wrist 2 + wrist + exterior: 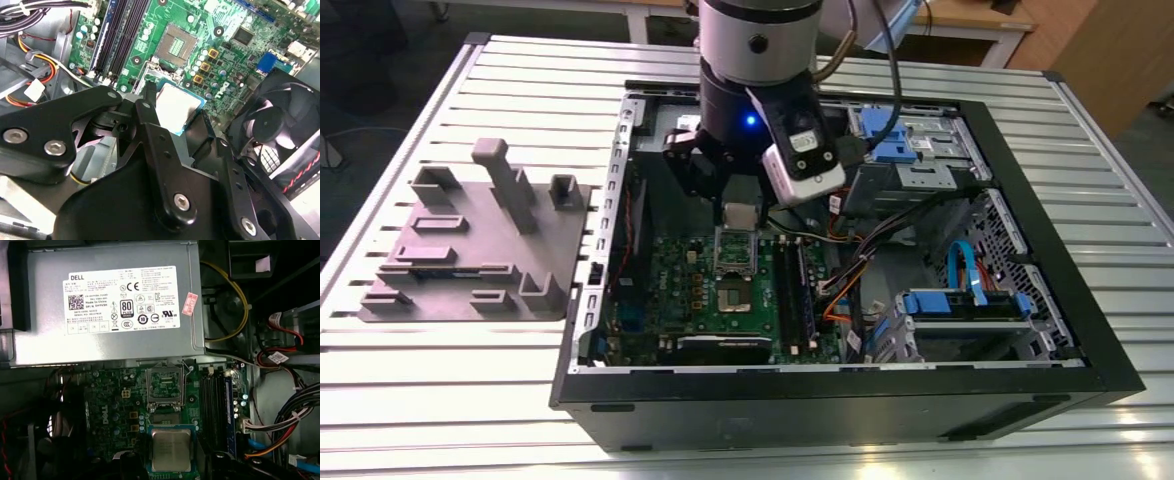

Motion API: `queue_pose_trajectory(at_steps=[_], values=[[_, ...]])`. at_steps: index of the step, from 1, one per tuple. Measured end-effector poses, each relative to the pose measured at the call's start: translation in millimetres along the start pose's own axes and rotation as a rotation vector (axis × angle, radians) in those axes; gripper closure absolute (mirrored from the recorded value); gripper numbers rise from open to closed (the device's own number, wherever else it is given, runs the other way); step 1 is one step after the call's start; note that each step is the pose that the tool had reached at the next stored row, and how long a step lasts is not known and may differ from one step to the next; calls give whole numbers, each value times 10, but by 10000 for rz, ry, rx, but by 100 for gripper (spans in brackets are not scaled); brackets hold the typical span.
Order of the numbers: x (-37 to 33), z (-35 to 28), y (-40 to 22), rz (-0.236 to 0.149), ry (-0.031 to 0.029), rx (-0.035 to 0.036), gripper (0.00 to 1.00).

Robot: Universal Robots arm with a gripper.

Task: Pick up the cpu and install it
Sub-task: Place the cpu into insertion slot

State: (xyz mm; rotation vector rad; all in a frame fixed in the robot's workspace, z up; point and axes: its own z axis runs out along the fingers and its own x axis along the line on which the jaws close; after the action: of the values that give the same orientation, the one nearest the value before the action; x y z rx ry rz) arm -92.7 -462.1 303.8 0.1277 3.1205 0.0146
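Observation:
The cpu point(740, 215), a flat square chip with a silver top, hangs inside the open computer case above the green motherboard point(670, 290). My gripper point(740, 217) is shut on it, with black fingers point(150, 125) at its edges. In both wrist views the cpu point(178, 106) point(171, 450) sits between the fingers, clear of the board. The open socket point(177, 44) with its raised silver frame point(164, 384) lies just beyond the chip. In the exterior view the socket point(735, 297) is below and in front of the chip.
A grey moulded tray point(467, 250) with upright posts rests on the slatted table at the exterior view's left. Inside the case are a power supply point(110, 305), memory slots point(120, 35), a black fan point(280, 125), drive bays point(961, 305) and loose cables point(280, 420).

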Motion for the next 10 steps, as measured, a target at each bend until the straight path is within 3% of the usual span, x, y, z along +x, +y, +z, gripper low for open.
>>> queue_pose_trajectory(at_steps=[2, 10], values=[[-3, 17, -24, -2, -39, 37, 53], [-30, 161, -32, -473, -38, 55, 53]])
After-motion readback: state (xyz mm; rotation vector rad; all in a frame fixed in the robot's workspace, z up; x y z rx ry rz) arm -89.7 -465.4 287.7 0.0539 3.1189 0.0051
